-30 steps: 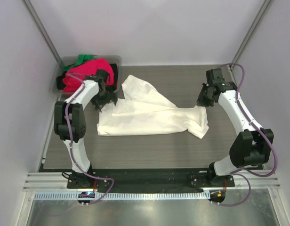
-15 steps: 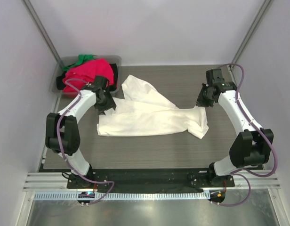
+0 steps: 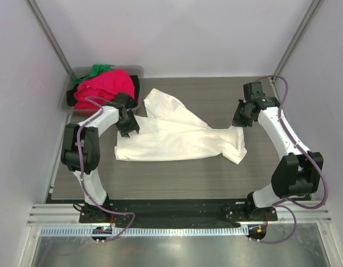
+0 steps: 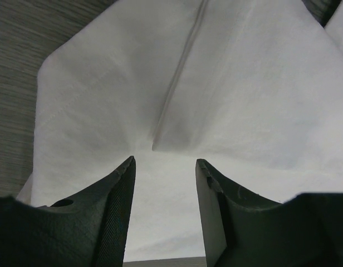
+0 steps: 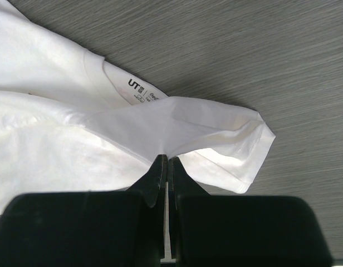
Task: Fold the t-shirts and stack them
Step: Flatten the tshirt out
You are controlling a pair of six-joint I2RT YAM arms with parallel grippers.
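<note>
The left fingers [image 4: 117, 207] stand apart just above the cream-white t-shirt [image 3: 177, 139], with a raised crease in the cloth running away from the gap between them. Nothing is pinched between them. The left arm [image 3: 82, 147] rises from its base to a bent elbow, and its forearm reaches over to the shirt's left edge.

The right fingers [image 5: 155, 177] are pressed together on a lifted fold of the same shirt, close to the neck label [image 5: 139, 89] printed "UT". A sleeve just beyond the fold lies on the table. The right arm [image 3: 283, 139] arches in from the right side, its wrist tipped down over the shirt's right end.

The shirt stretches in a rumpled band across the middle of the grey wood-grain table [image 3: 177, 178] between the two arms, with one flap angled toward the far side.

In the far left corner, just beyond the left wrist, a grey bin [image 3: 139, 69] holds a bright pink-red t-shirt [image 3: 104, 89] and a green t-shirt [image 3: 96, 70].
</note>
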